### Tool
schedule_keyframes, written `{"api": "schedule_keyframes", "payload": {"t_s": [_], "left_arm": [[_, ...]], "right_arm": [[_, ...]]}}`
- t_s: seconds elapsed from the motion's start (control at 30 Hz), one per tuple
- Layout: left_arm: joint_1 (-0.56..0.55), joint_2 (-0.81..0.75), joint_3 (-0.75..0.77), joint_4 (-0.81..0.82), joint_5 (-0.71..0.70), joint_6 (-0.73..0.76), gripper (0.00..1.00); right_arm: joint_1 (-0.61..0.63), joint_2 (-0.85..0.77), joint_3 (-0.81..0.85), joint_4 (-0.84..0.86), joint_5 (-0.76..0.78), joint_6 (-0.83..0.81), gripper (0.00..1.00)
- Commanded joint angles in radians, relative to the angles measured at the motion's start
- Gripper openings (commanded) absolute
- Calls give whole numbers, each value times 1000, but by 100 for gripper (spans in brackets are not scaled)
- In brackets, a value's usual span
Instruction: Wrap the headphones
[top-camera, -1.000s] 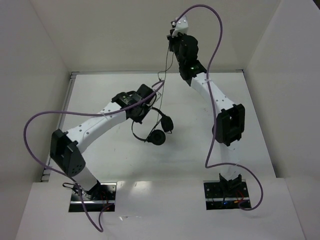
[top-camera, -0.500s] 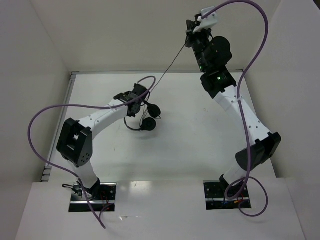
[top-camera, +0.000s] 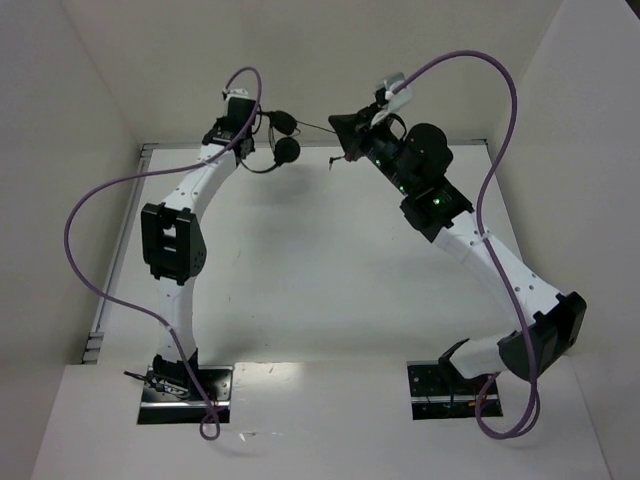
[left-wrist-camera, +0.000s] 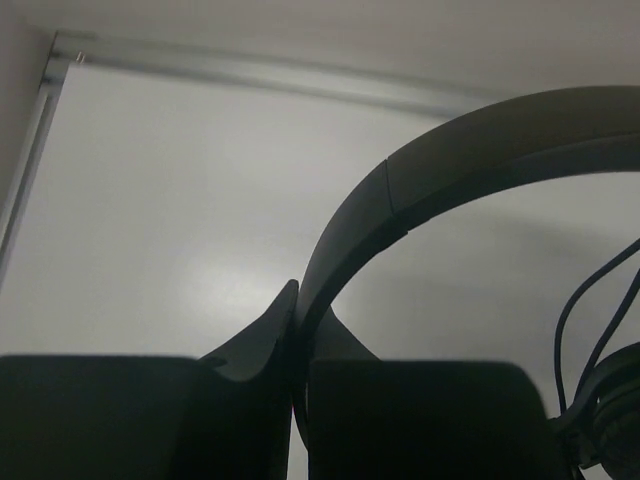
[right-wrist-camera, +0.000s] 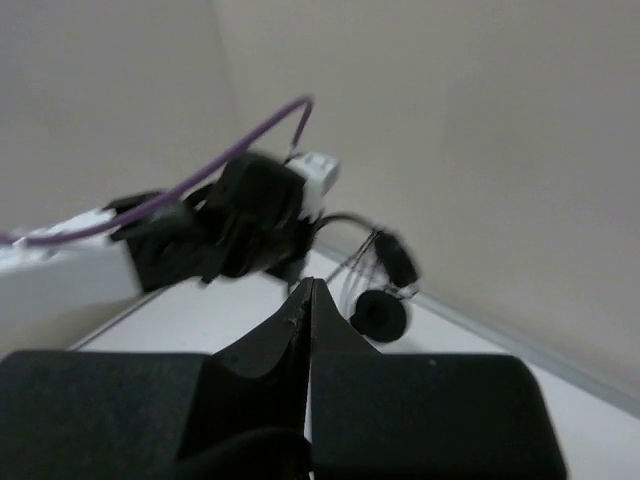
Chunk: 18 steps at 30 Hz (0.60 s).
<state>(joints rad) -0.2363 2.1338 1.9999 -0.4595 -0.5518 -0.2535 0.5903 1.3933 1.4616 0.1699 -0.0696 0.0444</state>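
Note:
My left gripper (top-camera: 249, 136) is far out at the back left, raised, and shut on the thin black headband (left-wrist-camera: 440, 150) of the headphones (top-camera: 285, 137). The headband runs between the left fingertips (left-wrist-camera: 275, 330). The two round ear pads (top-camera: 288, 150) hang just right of that gripper. One pad and loops of cord (left-wrist-camera: 590, 330) show at the right edge of the left wrist view. A thin dark cord (top-camera: 315, 125) runs from the headphones to my right gripper (top-camera: 340, 135). That gripper (right-wrist-camera: 310, 288) is shut, apparently on the cord, and faces the ear pads (right-wrist-camera: 380, 315).
White walls close the table at the back, left and right; a metal strip (left-wrist-camera: 250, 72) marks the back edge. Thick purple cables (top-camera: 100, 200) loop off both arms. The left gripper's body (right-wrist-camera: 250, 220) shows blurred in the right wrist view.
The left arm has swung the headphones from the table's middle to the back left. The right gripper has come up a little and left, toward the headphones; the cord between them is now short.

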Motion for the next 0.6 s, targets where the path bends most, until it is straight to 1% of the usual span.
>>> {"api": "schedule_keyframes", "payload": {"t_s": [0.0, 0.1, 0.13, 0.17, 0.23, 0.33, 0.47, 0.5, 0.57], "left_arm": [[34, 102, 258, 26, 114, -102, 0], [64, 164, 426, 15, 196, -139, 0], [65, 164, 447, 15, 207, -148, 0], [65, 164, 457, 27, 219, -170, 0], [65, 155, 458, 39, 269, -194, 0], [65, 135, 458, 48, 340, -221, 0], [78, 68, 458, 61, 418, -221, 0], [100, 54, 458, 70, 490, -237, 0], [111, 9, 458, 70, 556, -260, 0]], "right_arm": [[28, -108, -102, 118, -137, 152, 1], [57, -129, -191, 128, -167, 205, 1], [66, -129, -213, 128, -177, 222, 1], [84, -129, -262, 146, -203, 259, 1], [108, -129, -308, 175, -203, 293, 1], [158, -94, -382, 186, -168, 302, 1], [158, -70, -504, 186, -107, 302, 1], [158, -45, -523, 186, -70, 302, 1], [158, -14, -564, 177, -50, 302, 1]]}}
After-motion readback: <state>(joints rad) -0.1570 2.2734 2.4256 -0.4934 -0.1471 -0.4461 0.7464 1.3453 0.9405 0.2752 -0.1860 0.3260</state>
